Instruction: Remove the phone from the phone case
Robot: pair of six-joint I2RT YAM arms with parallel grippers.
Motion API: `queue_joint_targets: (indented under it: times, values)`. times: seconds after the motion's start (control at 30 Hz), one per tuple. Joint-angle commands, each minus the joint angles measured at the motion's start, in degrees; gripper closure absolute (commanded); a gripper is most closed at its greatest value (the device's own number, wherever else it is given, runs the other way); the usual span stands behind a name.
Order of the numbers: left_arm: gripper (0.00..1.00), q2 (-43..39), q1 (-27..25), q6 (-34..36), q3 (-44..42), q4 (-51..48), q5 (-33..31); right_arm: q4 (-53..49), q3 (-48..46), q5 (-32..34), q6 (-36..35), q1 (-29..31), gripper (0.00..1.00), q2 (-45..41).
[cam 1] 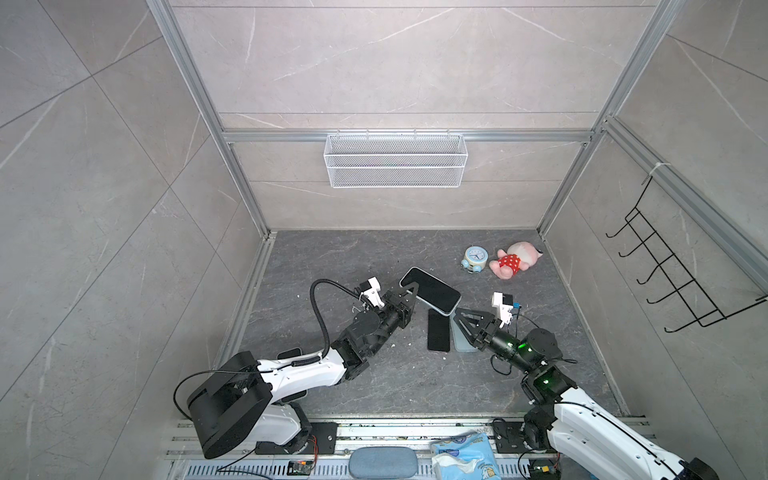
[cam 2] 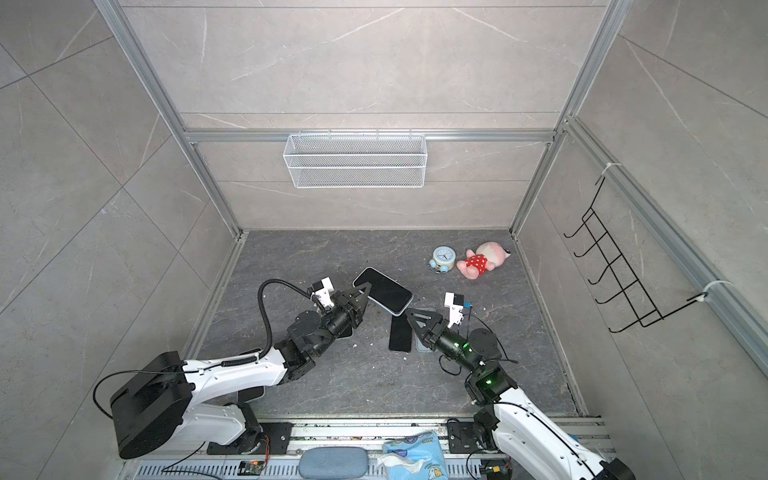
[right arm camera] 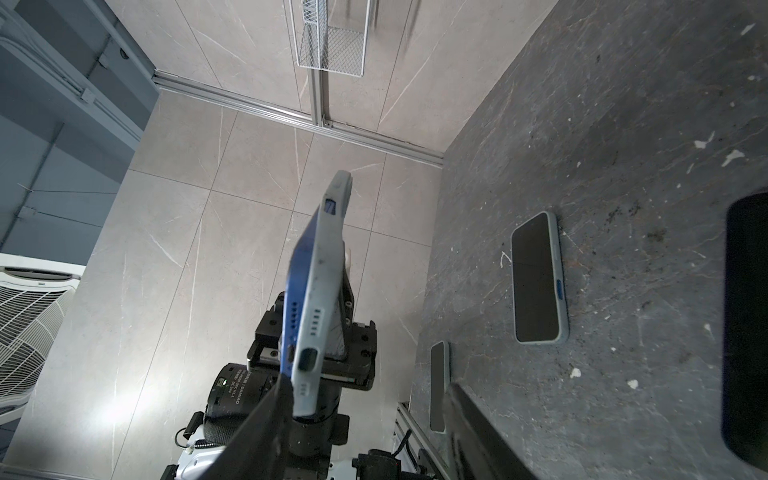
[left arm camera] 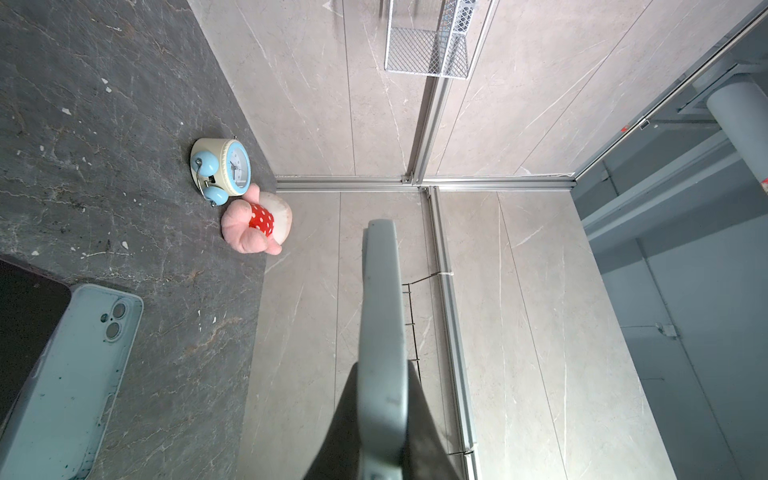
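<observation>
Phone [cam 1: 434,293], cased, is clamped aloft at its far-left end by the left gripper [cam 1: 413,289]; its near-right end is pointed at the half-spread, empty right gripper [cam 1: 456,318].

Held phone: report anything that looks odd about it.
The phone sits askew in its case: in the right wrist view its blue edge stands out of the grey rim along one side. The left hand grips one end.
</observation>
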Motion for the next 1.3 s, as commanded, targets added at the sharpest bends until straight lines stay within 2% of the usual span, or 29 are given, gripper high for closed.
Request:
queue_joint_targets:
  times: [0.0, 0.33, 0.77, 1.27]
  values:
    - [1.00, -0.57, -0.28, -0.51, 2.21, 7.62, -0.29, 0.71, 0.02, 0.43, 0.19, 0.43, 0.41, 0.22]
    - [1.00, -0.09, -0.73, 0.11, 2.43, 8.23, -0.18, 5.23, -0.12, 0.24, 1.08, 0.44, 0.41, 3.30]
    - [1.00, -0.48, -0.69, 0.06, 1.29, 8.21, -1.59, 1.03, -0.58, 0.12, 0.40, 0.36, 0.41, -1.55]
    - [1.00, 1.06, -1.24, 0.51, 1.42, 9.99, -1.26, 3.76, -0.36, 0.06, 0.79, 0.36, 0.41, 0.87]
